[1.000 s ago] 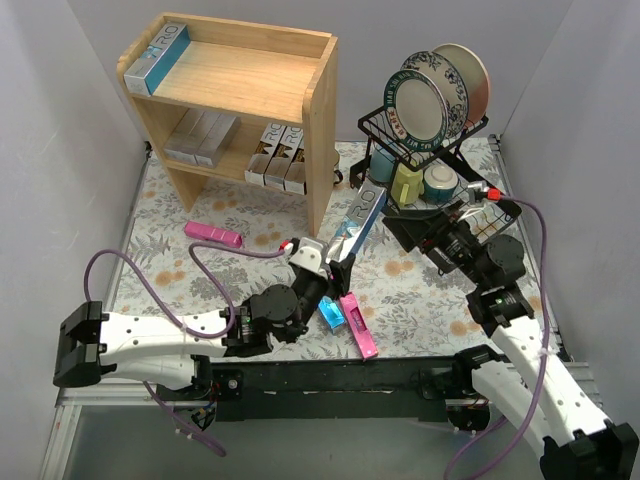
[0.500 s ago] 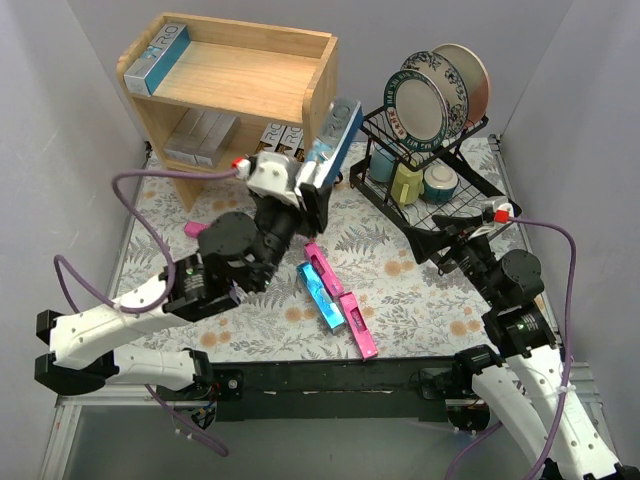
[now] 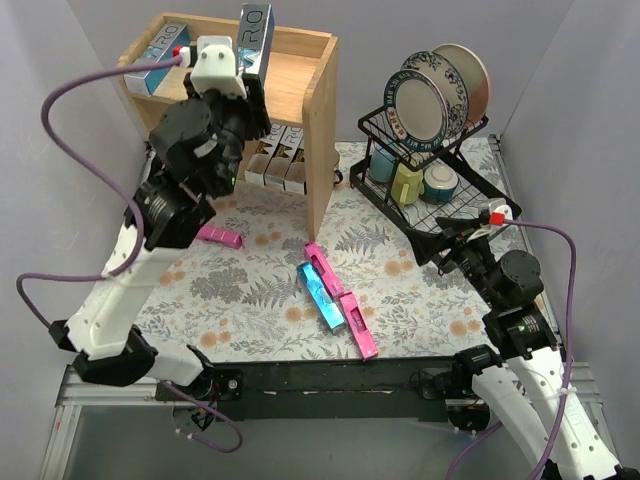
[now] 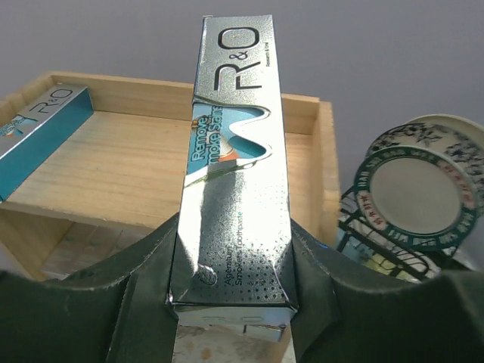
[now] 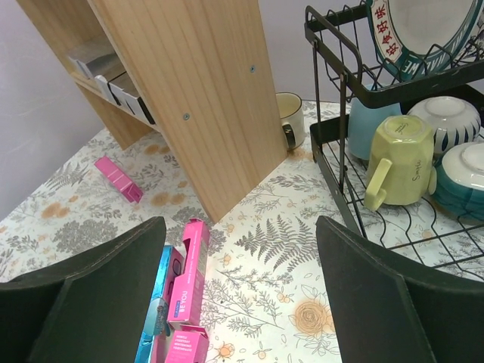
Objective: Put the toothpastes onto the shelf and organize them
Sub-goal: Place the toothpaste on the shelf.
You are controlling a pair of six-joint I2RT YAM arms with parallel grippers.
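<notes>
Top external view: at the near edge, a blue carton [image 3: 321, 296] is seen lying flat beside two pink cartons [image 3: 357, 327] in a loose cluster on the floral mat [image 3: 400, 300]. A third pink carton [image 3: 222, 237] lies well to the left, partly hidden by the left arm [image 3: 150, 260]. To the right, the right gripper [image 3: 452, 243] is held well above the mat, just in front of the rack [image 3: 440, 215]. Its jaws are spread wide and nothing is gripped; only mat and the cluster are seen between the fingers [image 5: 98, 295] in the right wrist view. The rack is loaded with plates [image 3: 425, 100], a bowl [image 3: 440, 183] and a yellow-green mug [image 3: 407, 183]. A cream mug [image 5: 287, 119] is tucked between rack and shelf [image 3: 322, 140]. On the shelf's lower tier, silver cartons [image 3: 283, 165] are lined up at the right, while the left part is screened by the left arm. That arm is stretched steeply upward, its wrist raised to the top tier. The left gripper [image 3: 252, 78] is closed on a silver carton [image 3: 256, 30] near its lower end. The carton is pointed upward over the top tier, right of a teal carton [image 3: 155, 58] laid along the left rim. Whether it touches the board cannot be told.
</notes>
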